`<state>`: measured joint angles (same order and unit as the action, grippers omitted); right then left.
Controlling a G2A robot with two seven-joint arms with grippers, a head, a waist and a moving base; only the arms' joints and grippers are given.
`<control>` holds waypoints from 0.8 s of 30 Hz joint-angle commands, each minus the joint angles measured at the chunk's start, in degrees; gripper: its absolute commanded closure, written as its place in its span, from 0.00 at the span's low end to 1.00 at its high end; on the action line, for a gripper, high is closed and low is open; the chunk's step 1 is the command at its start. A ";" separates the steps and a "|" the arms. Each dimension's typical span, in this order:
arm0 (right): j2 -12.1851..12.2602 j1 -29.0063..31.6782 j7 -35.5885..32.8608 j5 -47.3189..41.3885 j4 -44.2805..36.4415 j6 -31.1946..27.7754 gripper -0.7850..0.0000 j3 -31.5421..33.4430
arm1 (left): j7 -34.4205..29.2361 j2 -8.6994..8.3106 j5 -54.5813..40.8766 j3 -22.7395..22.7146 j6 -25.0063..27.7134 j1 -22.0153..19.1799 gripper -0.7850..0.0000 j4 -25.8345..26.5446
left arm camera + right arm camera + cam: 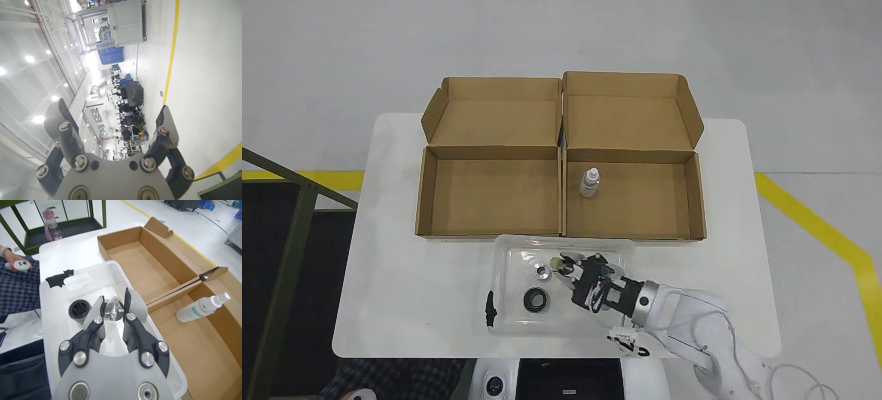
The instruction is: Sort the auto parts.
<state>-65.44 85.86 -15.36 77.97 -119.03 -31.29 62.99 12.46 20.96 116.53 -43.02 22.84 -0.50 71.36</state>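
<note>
Silver metal part (114, 311) is held in the air above the clear plastic tray (121, 273), clasped between the two fingers of the right gripper (114, 302), which press on its sides. In the tray stands a black-lined ring (80, 310). The tray rests on the white tabletop (402, 250), touching two open cardboard boxes; the right box (217, 344) holds a spray bottle (200, 308) standing upright. The left gripper (113, 106) is raised toward the room, fingers spread with nothing between them.
</note>
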 commanded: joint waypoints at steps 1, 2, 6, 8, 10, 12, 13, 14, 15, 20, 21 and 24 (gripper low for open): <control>0.04 0.00 1.63 -2.46 0.17 -0.12 1.00 0.98 | 0.00 0.00 0.00 0.00 0.00 0.00 0.00 0.00; 0.04 0.05 2.72 -3.97 0.24 -0.34 1.00 1.31 | 0.00 0.00 0.00 0.00 0.00 0.00 0.00 0.00; 0.08 0.17 6.63 -8.14 0.01 -0.35 1.00 3.06 | 0.00 0.00 0.00 0.00 0.00 0.00 0.00 0.00; 0.10 0.55 8.81 -9.39 -0.48 -0.06 1.00 3.91 | 0.00 0.00 0.00 0.00 0.00 0.00 0.00 0.00; 0.15 1.04 10.90 -10.84 -0.85 0.11 1.00 4.90 | 0.00 0.00 0.00 0.00 0.00 0.00 0.00 0.00; 0.18 1.58 12.91 -12.66 -1.07 0.14 1.00 5.87 | 0.00 0.00 0.00 0.00 0.00 0.00 0.00 0.00; 0.21 1.75 13.74 -13.33 -1.15 0.22 1.00 6.42 | 0.00 0.00 0.00 0.00 0.00 0.00 0.00 0.00; 0.22 1.94 14.67 -14.13 -1.23 0.22 1.00 6.87 | 0.00 0.00 0.00 0.00 0.00 0.00 0.00 0.00; 0.22 2.12 15.54 -15.01 -1.17 0.17 1.00 7.28 | 0.00 0.00 0.00 0.00 0.00 0.00 0.00 0.00; 0.14 2.78 19.76 -18.73 -0.86 0.98 1.00 9.04 | 0.00 0.00 0.00 0.00 0.00 0.00 0.00 0.00; 0.11 2.93 20.52 -19.22 -0.85 1.17 1.00 9.22 | 0.00 0.00 0.00 0.00 0.00 0.00 0.00 0.00; 0.05 3.18 22.30 -20.55 -0.52 1.26 1.00 9.69 | 0.00 0.00 0.00 0.00 0.00 0.00 0.00 0.00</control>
<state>-65.37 88.99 6.44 57.84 -119.69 -30.01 72.54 12.46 20.96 116.53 -43.02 22.84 -0.50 71.36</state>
